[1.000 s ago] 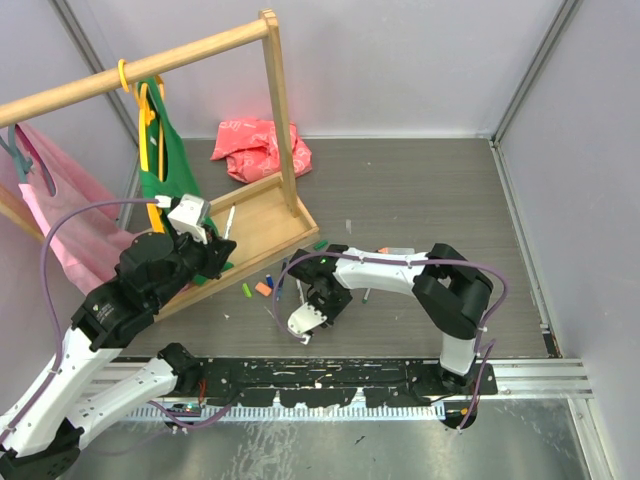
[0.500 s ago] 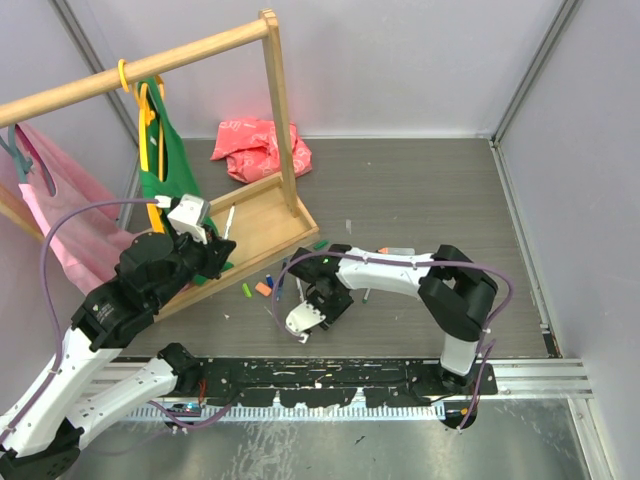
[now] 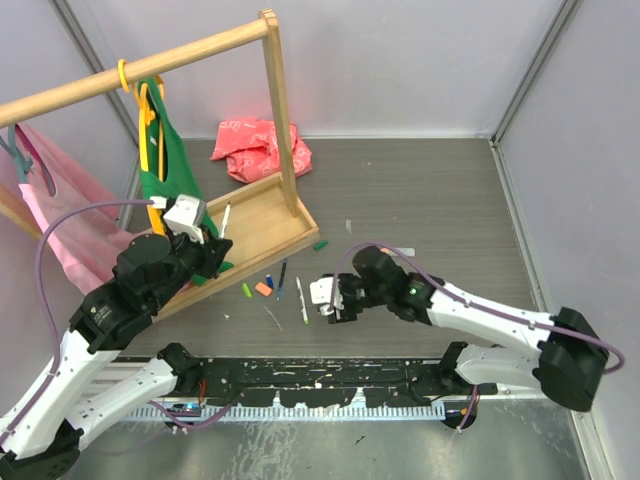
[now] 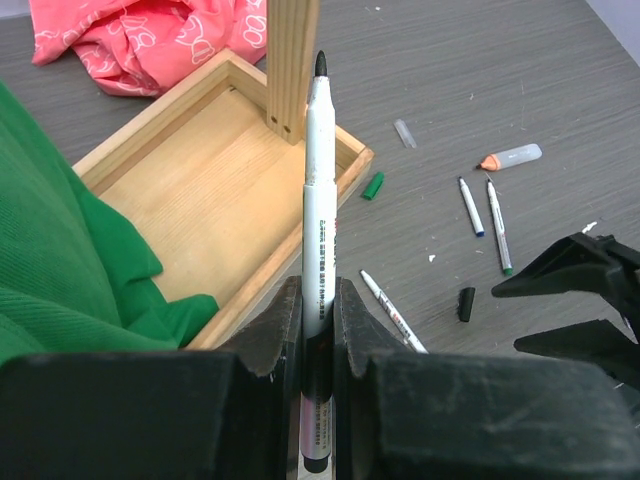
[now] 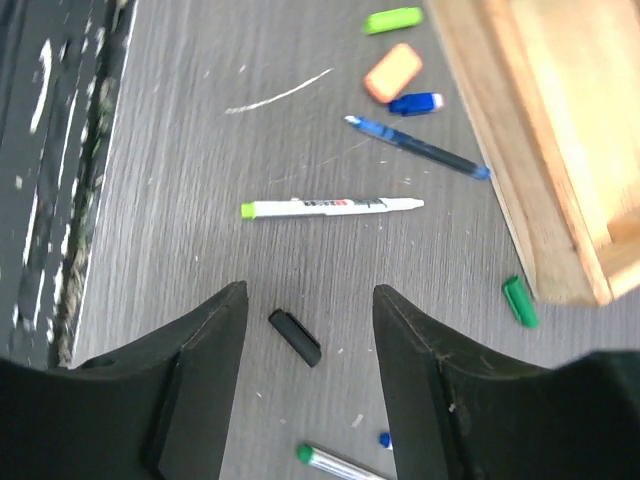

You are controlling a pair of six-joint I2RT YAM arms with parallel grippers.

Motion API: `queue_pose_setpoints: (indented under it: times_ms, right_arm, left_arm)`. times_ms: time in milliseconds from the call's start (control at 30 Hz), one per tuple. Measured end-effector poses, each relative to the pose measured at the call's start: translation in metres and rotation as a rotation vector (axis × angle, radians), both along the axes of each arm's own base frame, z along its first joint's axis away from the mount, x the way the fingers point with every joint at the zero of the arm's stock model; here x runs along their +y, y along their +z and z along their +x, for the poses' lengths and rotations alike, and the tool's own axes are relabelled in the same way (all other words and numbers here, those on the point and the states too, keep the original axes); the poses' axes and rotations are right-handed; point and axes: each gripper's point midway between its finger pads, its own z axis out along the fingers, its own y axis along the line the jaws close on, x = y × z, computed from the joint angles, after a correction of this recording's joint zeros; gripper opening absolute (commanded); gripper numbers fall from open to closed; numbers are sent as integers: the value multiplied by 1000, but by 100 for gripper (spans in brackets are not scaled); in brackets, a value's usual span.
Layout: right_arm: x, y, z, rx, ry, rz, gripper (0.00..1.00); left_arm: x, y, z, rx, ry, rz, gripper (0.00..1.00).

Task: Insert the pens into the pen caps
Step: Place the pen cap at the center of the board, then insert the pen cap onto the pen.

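Observation:
My left gripper is shut on a white pen, which stands upright with its black tip uppermost; from above the left gripper hangs over the wooden tray's front corner. My right gripper is open and hovers low over the table, with a short black pen cap lying on the table beyond its fingertips. Ahead of it lie a white pen with a green end, a blue pen, an orange cap, a lime cap and a green cap. Seen from above, the right gripper sits right of that white pen.
A wooden clothes rack stands in the tray, with green and pink garments hanging at the left. A red cloth lies behind it. More pens and a clear cap lie right of the tray. The black rail runs along the near edge.
My right arm has swung round and now reaches in from the lower right; its gripper has opened, with the black cap on the table beyond its fingertips. The left arm and its pen have stayed put.

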Motion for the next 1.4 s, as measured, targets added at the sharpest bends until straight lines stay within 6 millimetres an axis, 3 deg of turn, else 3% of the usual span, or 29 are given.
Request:
queue_pose_setpoints:
  times_ms: [133, 433, 700, 867, 967, 1233, 1400]
  right_arm:
    - [-2, 9, 6, 80, -217, 195, 60]
    - [2, 56, 42, 314, -669, 502, 62]
    - [-1, 61, 61, 722, -1132, 634, 64]
    - [-9, 34, 60, 961, -1432, 638, 64]
    - [-13, 16, 54, 1005, -1559, 605, 65]
    - [-15, -7, 51, 951, -1899, 512, 69]
    - [-30, -39, 42, 883, -2064, 414, 70]
  left_arm:
    - [-1, -2, 1, 5, 0, 3, 0]
    - [-2, -3, 2, 12, 1, 4, 0]
    - [-6, -8, 6, 27, -1, 9, 0]
    - [-12, -12, 6, 45, -18, -1, 0]
    - [-14, -14, 6, 52, -24, -5, 0]
    - [-14, -23, 5, 68, -25, 0, 0]
    - [-14, -25, 4, 70, -24, -1, 0]
